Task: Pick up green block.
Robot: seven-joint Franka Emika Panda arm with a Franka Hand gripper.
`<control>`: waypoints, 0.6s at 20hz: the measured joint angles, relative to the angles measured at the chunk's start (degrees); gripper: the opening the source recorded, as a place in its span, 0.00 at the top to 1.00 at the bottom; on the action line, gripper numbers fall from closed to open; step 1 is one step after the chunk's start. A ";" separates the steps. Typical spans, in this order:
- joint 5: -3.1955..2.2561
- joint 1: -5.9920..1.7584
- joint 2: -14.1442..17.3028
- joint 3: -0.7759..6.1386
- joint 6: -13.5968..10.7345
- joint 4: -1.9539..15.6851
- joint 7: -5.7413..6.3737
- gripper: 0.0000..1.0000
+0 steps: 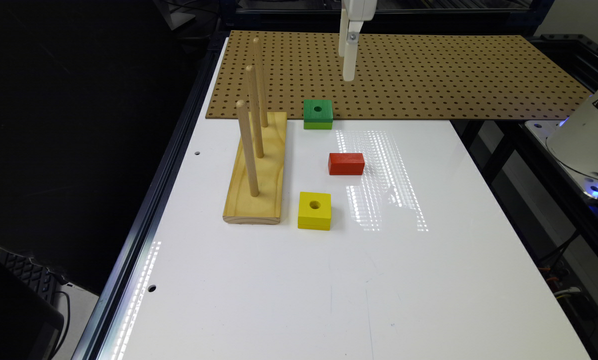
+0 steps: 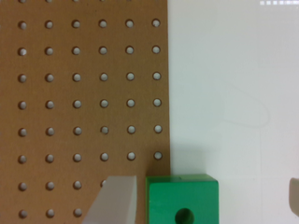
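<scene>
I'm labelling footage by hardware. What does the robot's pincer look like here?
The pincer is white to off-white: a boxy white housing at the top and long, flat, pale fingers hanging below it, with a small metal screw partway up. In the wrist view one finger looks pale grey, with a slanted edge.

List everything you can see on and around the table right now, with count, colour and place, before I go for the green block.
green block: 1, dark green top, lighter lower sides, round centre hole; on the white table at the pegboard's edge.
red block: 1, red, no visible hole; mid-table, nearer the camera than the green one.
yellow block: 1, yellow, holed; beside the near end of the peg stand.
peg stand: 1, pale wood base with three upright dowels; toward the exterior view's left of the blocks.
pegboard: 1, brown, perforated; lying across the table's far end.
table: 1, white, glossy.
gripper: 1, white; hanging above the pegboard, beyond the green block. In the wrist view its fingers stand apart, either side of the block.
</scene>
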 joint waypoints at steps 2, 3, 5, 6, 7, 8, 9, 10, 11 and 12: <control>0.00 0.00 1.35 0.00 1.81 -0.30 0.00 0.00; 0.00 0.00 2.03 0.00 2.53 -0.30 0.00 0.00; 0.00 0.00 2.85 0.00 3.44 -0.30 0.00 0.00; 0.00 0.00 2.92 0.00 3.53 -0.29 0.00 0.00; 0.00 0.00 2.92 0.00 3.55 -0.29 0.00 0.00; 0.00 0.00 2.92 0.00 3.55 -0.28 0.00 0.00; 0.00 0.00 2.92 0.00 3.55 -0.27 0.00 0.00; 0.00 0.00 2.92 0.00 3.58 -0.25 0.00 0.00; 0.00 0.00 2.96 0.00 3.63 -0.25 0.00 0.00; 0.00 0.00 3.18 0.00 3.82 -0.25 0.00 0.00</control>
